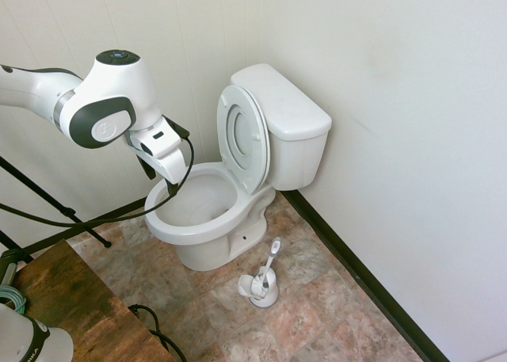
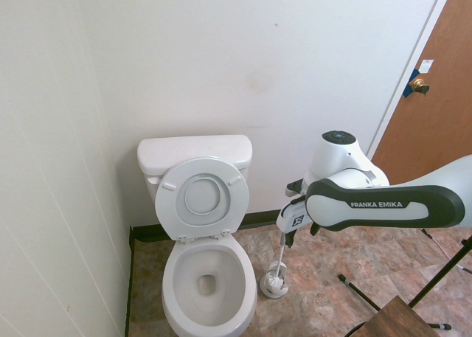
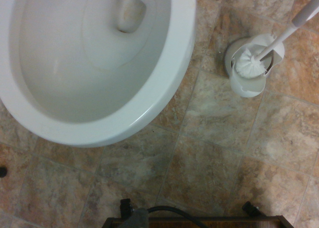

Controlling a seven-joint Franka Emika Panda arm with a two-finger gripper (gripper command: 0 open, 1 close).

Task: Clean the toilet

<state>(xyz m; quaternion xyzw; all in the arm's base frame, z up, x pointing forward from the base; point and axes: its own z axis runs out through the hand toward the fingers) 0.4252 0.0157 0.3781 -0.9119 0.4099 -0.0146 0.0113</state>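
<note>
The white toilet [image 1: 186, 234] stands in the corner with its seat and lid [image 1: 242, 136] raised against the tank [image 1: 287, 112]; its bowl looks empty. In the second exterior view the toilet [image 2: 247, 293] sits left of centre. My gripper [image 1: 161, 180] hangs in the air above the floor beside the bowl, fingers apart and holding nothing. From the other side the gripper [image 2: 299, 232] is to the right of the bowl, above the floor. The wrist view looks straight down on the bowl rim [image 3: 169, 73] and the tiled floor.
A white toilet brush in its holder [image 1: 261, 287] stands on the floor beside the bowl, and shows as the brush holder [image 2: 275, 282] and brush holder [image 3: 247, 66] elsewhere. A wooden table [image 1: 67, 299] is near the arm's base. A brown door [image 2: 435, 123] is at the right.
</note>
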